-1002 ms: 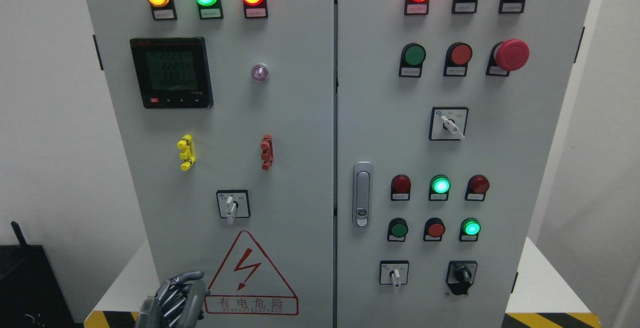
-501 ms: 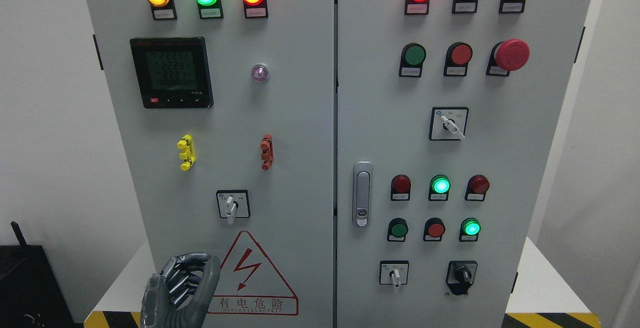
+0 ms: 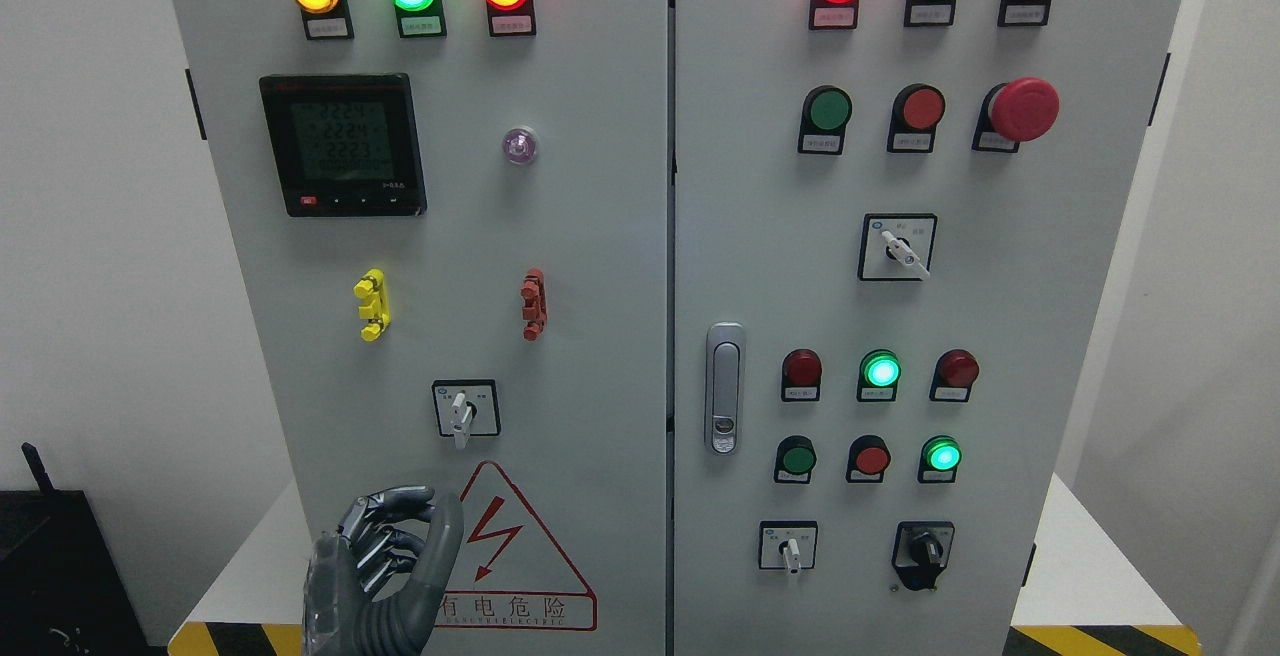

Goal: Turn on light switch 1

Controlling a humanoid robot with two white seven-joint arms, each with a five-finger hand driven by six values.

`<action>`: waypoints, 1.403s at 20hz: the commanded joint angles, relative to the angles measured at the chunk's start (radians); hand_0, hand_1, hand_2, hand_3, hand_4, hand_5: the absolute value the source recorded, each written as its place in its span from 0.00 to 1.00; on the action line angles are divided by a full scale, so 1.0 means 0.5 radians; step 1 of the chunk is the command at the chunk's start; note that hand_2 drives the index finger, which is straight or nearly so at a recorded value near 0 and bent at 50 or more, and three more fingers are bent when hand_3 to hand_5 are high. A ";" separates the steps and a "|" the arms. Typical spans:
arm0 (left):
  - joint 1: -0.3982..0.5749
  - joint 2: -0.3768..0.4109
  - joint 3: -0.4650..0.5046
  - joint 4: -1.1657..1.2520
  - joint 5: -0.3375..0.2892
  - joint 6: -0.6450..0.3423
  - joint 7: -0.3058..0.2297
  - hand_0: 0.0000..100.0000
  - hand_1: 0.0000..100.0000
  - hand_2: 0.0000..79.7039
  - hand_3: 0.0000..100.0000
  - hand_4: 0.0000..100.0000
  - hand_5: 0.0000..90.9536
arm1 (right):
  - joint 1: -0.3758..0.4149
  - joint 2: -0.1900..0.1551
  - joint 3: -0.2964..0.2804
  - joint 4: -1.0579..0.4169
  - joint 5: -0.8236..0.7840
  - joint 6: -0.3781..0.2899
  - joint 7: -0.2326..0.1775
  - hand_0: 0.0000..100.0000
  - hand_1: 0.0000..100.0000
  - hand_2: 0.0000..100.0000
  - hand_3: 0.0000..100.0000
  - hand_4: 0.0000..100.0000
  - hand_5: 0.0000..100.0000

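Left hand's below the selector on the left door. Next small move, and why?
Probably keep raising the grey left hand up and slightly right toward the white-handled rotary selector switch. The hand sits low by the red warning triangle, fingers curled, touching nothing.

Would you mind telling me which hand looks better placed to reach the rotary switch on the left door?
Left. The left hand is raised in front of the left door, just below the rotary switch, fingers curled and holding nothing. The right hand is out of view.
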 commanded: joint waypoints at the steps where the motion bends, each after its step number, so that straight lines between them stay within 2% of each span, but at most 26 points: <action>1: -0.047 -0.111 -0.062 0.077 -0.008 0.006 0.006 0.21 0.58 0.51 0.58 0.75 0.73 | 0.000 0.000 0.000 0.000 -0.049 0.001 -0.001 0.00 0.00 0.00 0.00 0.00 0.00; 7: -0.111 -0.117 -0.047 0.132 -0.014 0.009 0.022 0.22 0.57 0.51 0.59 0.75 0.73 | 0.000 0.000 0.000 0.000 -0.049 0.001 -0.001 0.00 0.00 0.00 0.00 0.00 0.00; 17: -0.145 -0.117 0.094 0.184 -0.063 0.015 0.022 0.24 0.60 0.55 0.58 0.74 0.71 | 0.000 0.000 0.000 0.000 -0.049 0.001 -0.001 0.00 0.00 0.00 0.00 0.00 0.00; 28: -0.252 -0.111 0.091 0.196 -0.085 0.104 0.022 0.25 0.60 0.52 0.56 0.73 0.69 | 0.000 0.000 0.000 0.000 -0.049 0.001 -0.001 0.00 0.00 0.00 0.00 0.00 0.00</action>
